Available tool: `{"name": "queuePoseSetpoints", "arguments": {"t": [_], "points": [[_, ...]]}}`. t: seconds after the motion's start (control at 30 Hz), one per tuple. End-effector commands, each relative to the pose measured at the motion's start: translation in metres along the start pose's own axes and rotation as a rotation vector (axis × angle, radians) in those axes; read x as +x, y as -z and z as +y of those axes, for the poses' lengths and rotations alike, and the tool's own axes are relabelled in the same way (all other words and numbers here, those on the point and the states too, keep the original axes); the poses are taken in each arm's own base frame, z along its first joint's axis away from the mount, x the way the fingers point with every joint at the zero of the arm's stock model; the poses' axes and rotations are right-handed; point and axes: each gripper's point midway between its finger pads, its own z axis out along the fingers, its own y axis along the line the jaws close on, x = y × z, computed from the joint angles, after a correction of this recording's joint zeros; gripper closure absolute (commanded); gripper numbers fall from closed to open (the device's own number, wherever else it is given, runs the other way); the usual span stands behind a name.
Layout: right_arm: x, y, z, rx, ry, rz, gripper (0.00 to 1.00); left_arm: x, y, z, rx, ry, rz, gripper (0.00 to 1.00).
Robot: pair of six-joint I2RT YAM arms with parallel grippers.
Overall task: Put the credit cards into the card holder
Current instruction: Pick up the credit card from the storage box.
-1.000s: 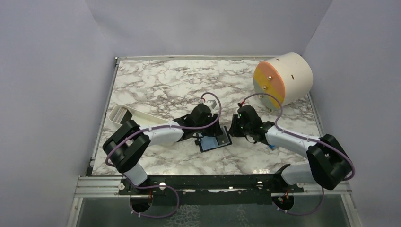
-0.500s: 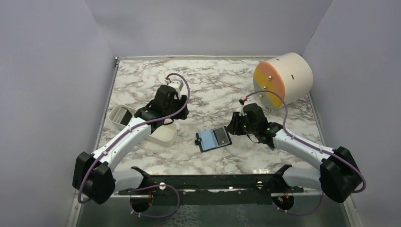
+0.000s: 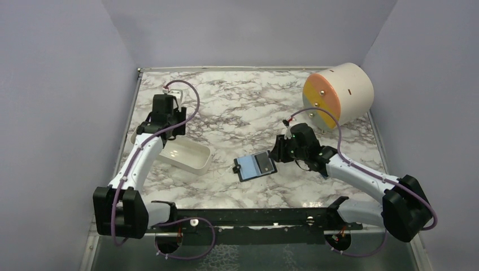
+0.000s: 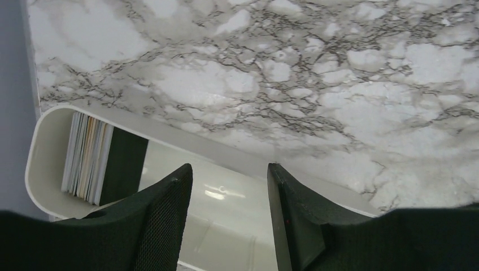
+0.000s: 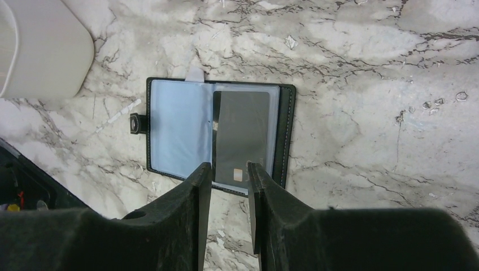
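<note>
The top camera sits high above and behind both arms, looking down and forward from far enough to take in the whole tabletop point(image 3: 237, 101). The left wrist camera looks steeply down from close by past the left fingers point(image 4: 164, 226), with the tray point(image 4: 45, 152) under and just beyond their tips and bare tabletop farther out. The right wrist camera also looks down from close by, past the right fingers point(image 5: 186, 214) onto the card holder point(image 5: 175, 130) just beyond their tips. A corner of the tray shows up and left of them, so both wrist views share the tray, and the top view covers both.
</note>
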Motion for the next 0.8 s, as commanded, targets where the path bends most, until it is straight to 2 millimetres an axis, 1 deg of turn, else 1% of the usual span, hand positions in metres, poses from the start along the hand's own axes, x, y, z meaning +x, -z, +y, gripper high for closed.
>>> {"name": "queuePoseSetpoints", "arguments": {"t": [0.0,0.07,0.13,0.2,0.3,0.4,0.47,0.6,0.7,0.77], "points": [[-0.013,0.006,0.013,-0.047,0.051,-0.025,0.69,-0.003,-0.010,0.028,0.037,-0.015,0.028,0.45],[-0.013,0.007,0.012,-0.046,0.052,-0.028,0.69,0.001,-0.015,0.037,0.076,-0.037,0.053,0.43],[-0.012,0.007,0.013,-0.051,0.053,-0.027,0.69,0.002,-0.018,0.049,0.059,-0.058,0.049,0.43],[-0.010,0.006,0.014,-0.064,0.054,-0.021,0.69,-0.001,-0.018,0.070,-0.006,-0.043,0.008,0.42],[-0.005,0.005,0.016,-0.079,0.061,0.001,0.69,-0.009,-0.012,0.100,-0.079,-0.034,-0.051,0.41],[-0.006,0.006,0.019,-0.094,0.070,0.003,0.69,-0.014,-0.006,0.121,-0.128,-0.031,-0.067,0.40],[-0.008,0.009,0.022,-0.107,0.076,0.002,0.69,-0.010,-0.006,0.129,-0.136,-0.021,-0.063,0.38],[-0.008,0.013,0.025,-0.127,0.080,-0.007,0.69,0.009,-0.013,0.131,-0.137,-0.025,-0.022,0.35],[-0.008,0.015,0.025,-0.128,0.080,-0.012,0.69,0.022,-0.015,0.137,-0.185,-0.048,-0.009,0.33],[-0.009,0.016,0.026,-0.132,0.081,-0.015,0.69,0.028,-0.018,0.141,-0.201,-0.060,0.008,0.33]]}}
